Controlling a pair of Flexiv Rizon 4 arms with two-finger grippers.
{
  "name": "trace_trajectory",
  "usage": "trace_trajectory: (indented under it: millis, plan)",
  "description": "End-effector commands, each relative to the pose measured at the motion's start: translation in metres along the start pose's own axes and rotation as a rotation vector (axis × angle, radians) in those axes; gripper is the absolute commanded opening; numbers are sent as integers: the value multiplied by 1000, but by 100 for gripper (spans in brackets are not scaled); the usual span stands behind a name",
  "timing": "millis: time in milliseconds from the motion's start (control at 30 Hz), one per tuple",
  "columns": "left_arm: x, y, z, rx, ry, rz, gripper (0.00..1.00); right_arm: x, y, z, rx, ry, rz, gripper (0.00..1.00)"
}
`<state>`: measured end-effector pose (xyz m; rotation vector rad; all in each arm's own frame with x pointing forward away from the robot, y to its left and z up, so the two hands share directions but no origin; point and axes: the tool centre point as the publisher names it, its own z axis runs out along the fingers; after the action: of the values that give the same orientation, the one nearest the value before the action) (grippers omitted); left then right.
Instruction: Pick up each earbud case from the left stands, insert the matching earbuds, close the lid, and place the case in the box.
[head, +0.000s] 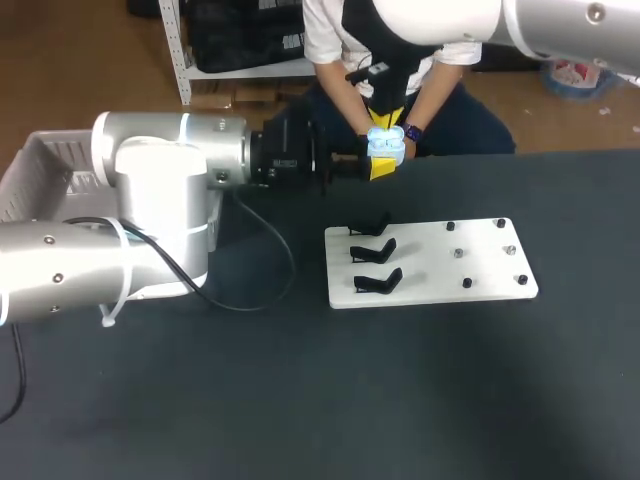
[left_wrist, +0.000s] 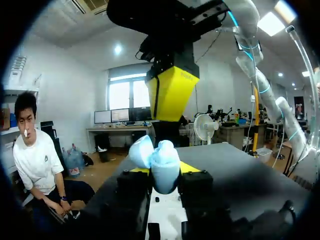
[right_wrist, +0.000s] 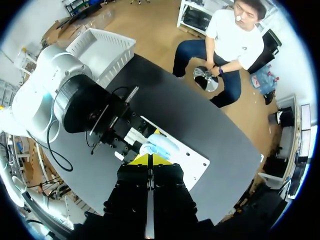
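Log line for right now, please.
left gripper: shut on case, lid open | right gripper: shut, close over case | stands: no cases | box: beside left arm

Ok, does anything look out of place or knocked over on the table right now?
Nothing stands out. The left gripper holds the blue earbud case with its lid open, and the white board lies flat with its three black stands in a row.
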<state>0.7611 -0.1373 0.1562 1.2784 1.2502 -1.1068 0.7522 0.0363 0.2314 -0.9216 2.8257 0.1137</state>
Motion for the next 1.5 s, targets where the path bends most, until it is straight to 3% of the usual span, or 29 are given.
trace_trajectory:
  millis: [33,133,300,533,767,1100,1500]
  plan:
    - [1,-2,-1,-6,-6,5,0,-4,-7,-5,6,-64,19,7]
    - [1,-2,-1,-6,-6,5,0,-19,-16,-6,27,-101,55,5]
    - [1,-2,-1,-6,-6,5,0,-38,-33,2,15,-135,131,13]
    - [1,-2,-1,-6,-6,5,0,-49,-47,27,-4,-130,201,17]
    - [1,-2,-1,-6,-6,5,0,-35,-48,40,-5,-94,213,20]
    - [1,-2,-1,-6,-6,5,0,-7,-31,35,-28,-96,199,24]
    - [1,-2,-1,-6,-6,5,0,3,-27,27,-41,-134,213,24]
